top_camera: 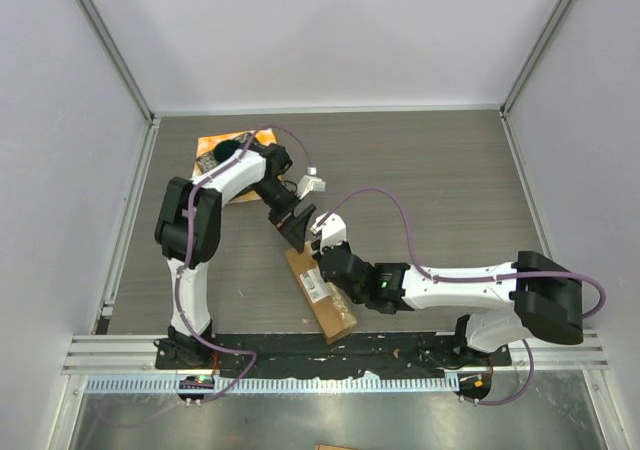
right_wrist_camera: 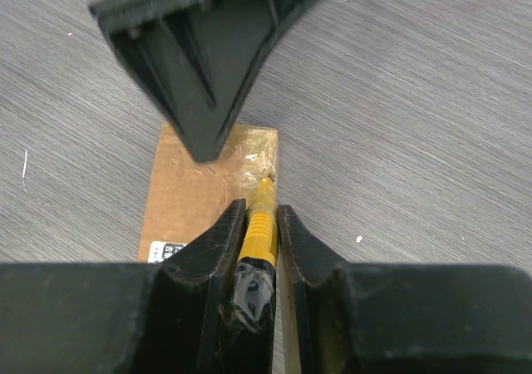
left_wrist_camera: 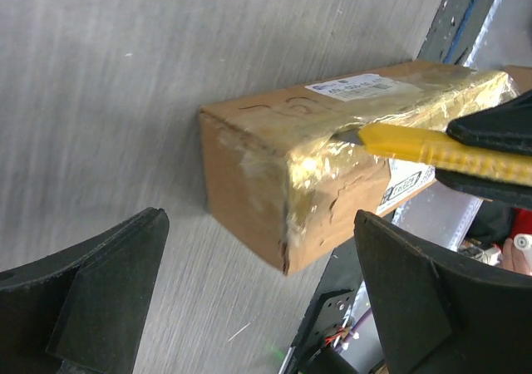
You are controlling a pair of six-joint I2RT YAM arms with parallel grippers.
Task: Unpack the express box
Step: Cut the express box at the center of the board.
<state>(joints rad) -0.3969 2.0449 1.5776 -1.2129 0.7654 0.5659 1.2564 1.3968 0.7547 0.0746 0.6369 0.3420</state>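
Observation:
The express box (top_camera: 320,295) is an oblong brown cardboard parcel with a white label and shiny tape, lying slantwise on the table between the two arms. My left gripper (top_camera: 297,228) hangs open just off the box's far end (left_wrist_camera: 274,183), its black fingers (left_wrist_camera: 108,291) wide apart with nothing between them. My right gripper (right_wrist_camera: 258,208) is shut on a yellow utility knife (right_wrist_camera: 260,224). The knife's tip rests at the taped top edge of the box (right_wrist_camera: 187,191) near that far end. In the left wrist view the knife (left_wrist_camera: 432,150) lies along the taped edge.
A dark dish on an orange cloth (top_camera: 225,150) sits at the back left, behind the left arm. The small white thing (top_camera: 312,182) at the left wrist is its camera housing, part of the arm. The black base rail (top_camera: 350,345) runs along the near edge, close to the box's near end.

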